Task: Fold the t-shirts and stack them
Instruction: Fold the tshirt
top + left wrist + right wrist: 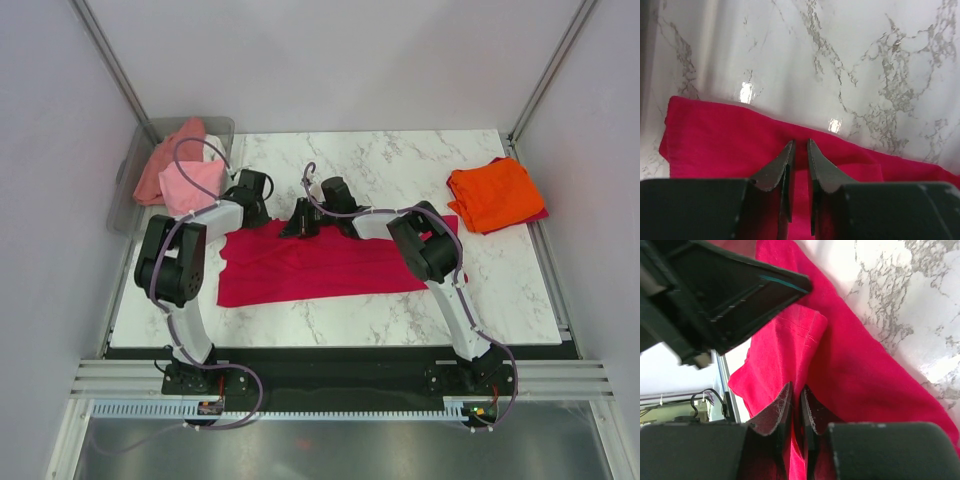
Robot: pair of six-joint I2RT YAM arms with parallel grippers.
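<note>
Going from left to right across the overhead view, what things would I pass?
clear grey plastic bin holding pink t-shirts → crimson t-shirt spread out in the middle → folded orange t-shirt

Crimson t-shirt (pixel 320 265): plain magenta-red cotton; laid out as a long band across the middle of the counter (pixel 400 160); near edge fairly straight, left end a little deeper; mostly flat, with a narrow fold at the far edge drawn up and pinched in the right tool (pixel 796 390).
Orange t-shirt (pixel 495 193): bright orange; folded into a compact, slightly skewed rectangle; far right of the counter, well apart from the crimson one; sliver of dark red cloth showing under its right edge.
Light pink t-shirt (pixel 192 185): unfolded, crumpled; heaped at the near end of the clear bin (pixel 125 190), far left.
Salmon t-shirt (pixel 165 162): unfolded, crumpled; in the same bin, touching the pink one.
</note>
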